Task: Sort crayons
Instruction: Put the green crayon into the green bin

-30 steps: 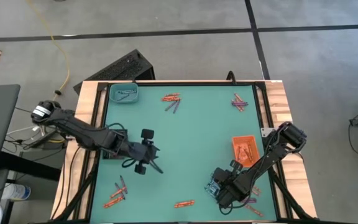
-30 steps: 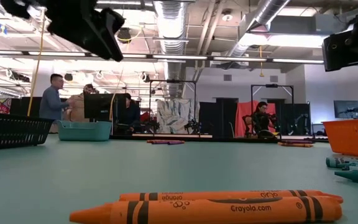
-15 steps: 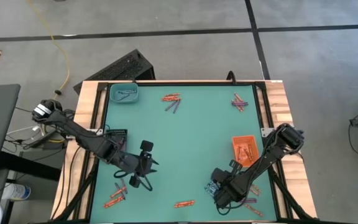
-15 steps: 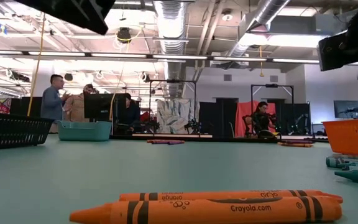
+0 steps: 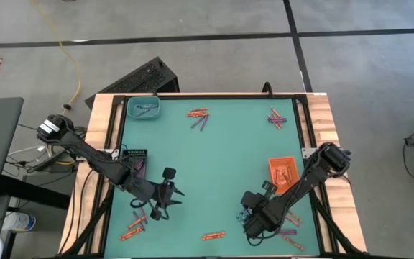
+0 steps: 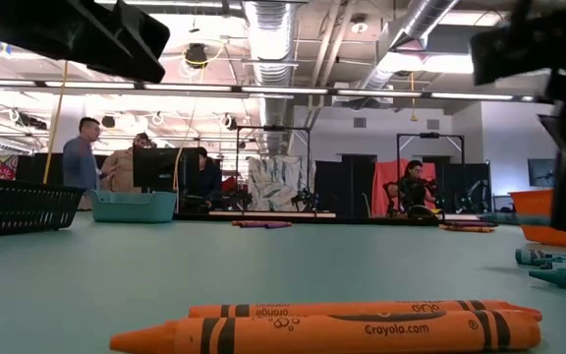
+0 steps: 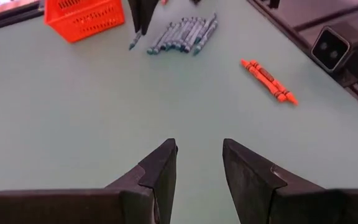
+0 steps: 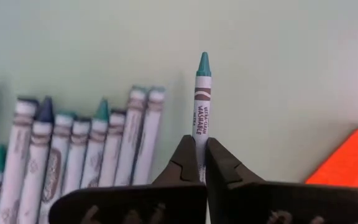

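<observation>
Seen from above: left gripper (image 5: 169,206) raised at lower left of the green table (image 5: 221,165), fingers parted, just beside a scatter of orange and purple crayons (image 5: 135,223). Right gripper (image 5: 254,219) at lower right, near the orange tray (image 5: 282,173). More crayons at upper centre (image 5: 199,115), upper right (image 5: 277,118) and bottom centre (image 5: 213,235); teal tray (image 5: 143,108) at upper left.

At table level: two orange crayons (image 6: 332,326) lying across the foreground, teal ones (image 6: 558,267) at right edge, black tray (image 6: 18,206) far left. People (image 6: 82,155) standing in the room behind.

Left wrist: fingers (image 7: 160,171) spread apart, holding nothing, bare table between them. Row of blue-grey crayons (image 7: 182,34) and orange tray (image 7: 86,17) at top, orange pair (image 7: 268,80) at right.

Right wrist: fingers (image 8: 185,163) pinched closed on one teal-tipped crayon (image 8: 201,99), tip pointing to top of frame. Row of crayons (image 8: 73,158) lying at left; orange tray corner (image 8: 350,158) at right.
</observation>
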Robot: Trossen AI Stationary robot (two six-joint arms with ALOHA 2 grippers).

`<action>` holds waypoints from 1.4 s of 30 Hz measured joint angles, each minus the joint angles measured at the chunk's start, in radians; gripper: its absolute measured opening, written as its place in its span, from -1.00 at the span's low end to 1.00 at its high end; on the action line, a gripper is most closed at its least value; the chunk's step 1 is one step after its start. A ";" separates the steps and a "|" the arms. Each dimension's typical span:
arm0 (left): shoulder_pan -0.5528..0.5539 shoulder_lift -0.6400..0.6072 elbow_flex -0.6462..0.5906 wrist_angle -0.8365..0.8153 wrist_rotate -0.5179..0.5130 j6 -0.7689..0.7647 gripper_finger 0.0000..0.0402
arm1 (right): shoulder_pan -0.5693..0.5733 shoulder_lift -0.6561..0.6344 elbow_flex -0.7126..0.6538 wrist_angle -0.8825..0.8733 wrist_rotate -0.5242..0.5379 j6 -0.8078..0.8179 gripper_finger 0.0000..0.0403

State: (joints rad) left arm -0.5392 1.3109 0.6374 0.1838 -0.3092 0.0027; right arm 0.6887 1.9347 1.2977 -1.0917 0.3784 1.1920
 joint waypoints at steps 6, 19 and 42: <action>0.000 0.000 -0.065 0.179 -0.013 0.029 -0.39 | -0.034 -0.001 0.051 -0.008 0.069 -0.079 -0.98; 0.007 0.000 -0.187 0.585 -0.123 0.123 -0.39 | -0.096 -0.003 0.228 0.008 0.329 -0.312 -0.98; 0.076 0.000 -0.191 0.731 -0.090 0.195 -0.39 | -0.124 -0.004 0.328 0.600 0.484 -1.028 -0.98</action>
State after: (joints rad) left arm -0.4633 1.3109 0.4465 0.9150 -0.3995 0.1972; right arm 0.5644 1.9305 1.6257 -0.4917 0.8627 0.1642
